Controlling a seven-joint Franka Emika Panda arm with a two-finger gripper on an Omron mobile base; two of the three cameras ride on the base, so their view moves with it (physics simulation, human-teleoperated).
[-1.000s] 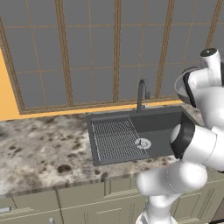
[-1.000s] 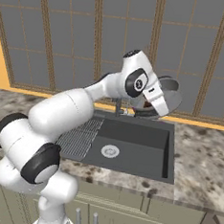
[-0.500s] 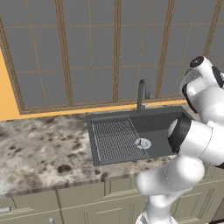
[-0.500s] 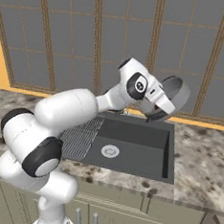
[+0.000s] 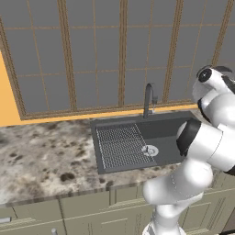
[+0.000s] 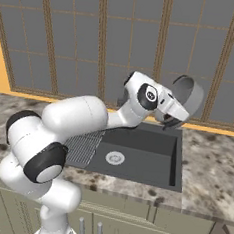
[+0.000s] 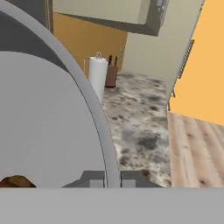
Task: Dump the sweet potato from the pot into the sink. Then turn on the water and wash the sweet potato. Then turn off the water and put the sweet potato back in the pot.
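Tilting further since a second ago, the pot (image 6: 187,97) now stands nearly on edge above the sink's (image 6: 151,154) far right corner. Fingers (image 7: 113,178) clench its rim, and the sweet potato (image 7: 14,181) lies inside against the wall.

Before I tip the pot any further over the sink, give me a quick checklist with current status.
1. Grip on pot: ok. In the hand view the gripper has its fingers on either side of the rim.
2. Sweet potato still inside the pot: ok, it lies at the low edge.
3. Pot over the sink: ok, but above the back right corner, close to the counter.
4. Pot tilt: ok, already steeply on its side.
5. Basin clear of objects: ok.
6. Faucet off: ok, no water visible.
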